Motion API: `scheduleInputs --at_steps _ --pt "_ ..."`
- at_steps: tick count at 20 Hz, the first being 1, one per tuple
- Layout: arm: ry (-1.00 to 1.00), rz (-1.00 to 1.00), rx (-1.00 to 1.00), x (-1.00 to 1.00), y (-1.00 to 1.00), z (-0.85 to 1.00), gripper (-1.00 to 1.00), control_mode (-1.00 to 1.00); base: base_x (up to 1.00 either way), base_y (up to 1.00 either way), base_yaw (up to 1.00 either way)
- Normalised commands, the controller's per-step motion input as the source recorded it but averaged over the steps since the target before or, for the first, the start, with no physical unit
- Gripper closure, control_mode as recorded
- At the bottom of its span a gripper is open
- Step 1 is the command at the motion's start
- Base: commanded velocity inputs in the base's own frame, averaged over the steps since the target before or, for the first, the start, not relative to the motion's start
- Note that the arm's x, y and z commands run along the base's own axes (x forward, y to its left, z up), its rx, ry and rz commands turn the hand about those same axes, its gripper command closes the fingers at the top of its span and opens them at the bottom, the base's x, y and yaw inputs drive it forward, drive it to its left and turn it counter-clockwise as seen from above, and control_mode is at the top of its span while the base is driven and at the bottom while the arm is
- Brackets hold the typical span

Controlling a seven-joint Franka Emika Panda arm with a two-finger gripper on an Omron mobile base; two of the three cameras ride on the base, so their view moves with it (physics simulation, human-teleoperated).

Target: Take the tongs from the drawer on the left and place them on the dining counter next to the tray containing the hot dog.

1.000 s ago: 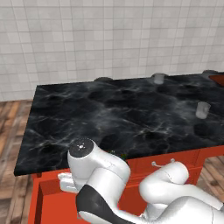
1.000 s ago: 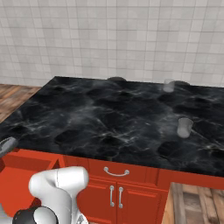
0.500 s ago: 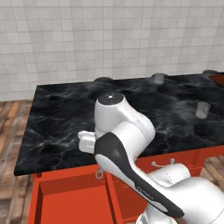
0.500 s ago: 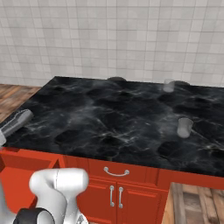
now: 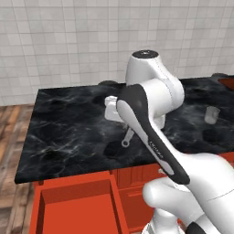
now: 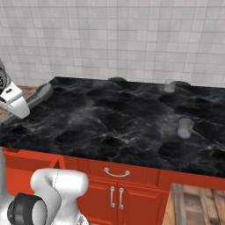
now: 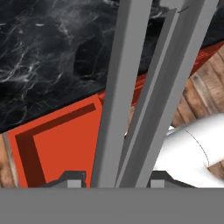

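The arm has swung up out of the open drawer (image 5: 77, 205) at lower left of the left base view and now reaches over the dining counter (image 5: 68, 132), so the lift looks done and the carry toward the tray remains. In the hand view the gripper (image 7: 111, 181) is clamped on the tongs (image 7: 144, 87), whose long axis runs bottom to top, away from the fingers; their tip is probably cropped

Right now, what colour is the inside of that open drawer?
Red-orange; the drawer shows best in the left base view.
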Motion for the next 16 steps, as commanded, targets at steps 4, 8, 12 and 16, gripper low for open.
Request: scheduleInputs --at_steps 4,8,12,16 --pt "0.0 0.06 0.0 0.1 -0.69 0.34 1.0 -1.0 0.0 0.0 0.0" --pt "-0.02 0.13 0.0 0.01 -0.56 0.09 1.0 -1.0 0.0 0.0 0.0" --pt "-0.03 0.05 0.0 0.0 -0.41 0.02 1.0 -1.0 0.0 0.0 0.0" --pt "-0.03 0.03 0.0 0.0 -0.38 0.0 1.0 -1.0 0.0 0.0 0.0"
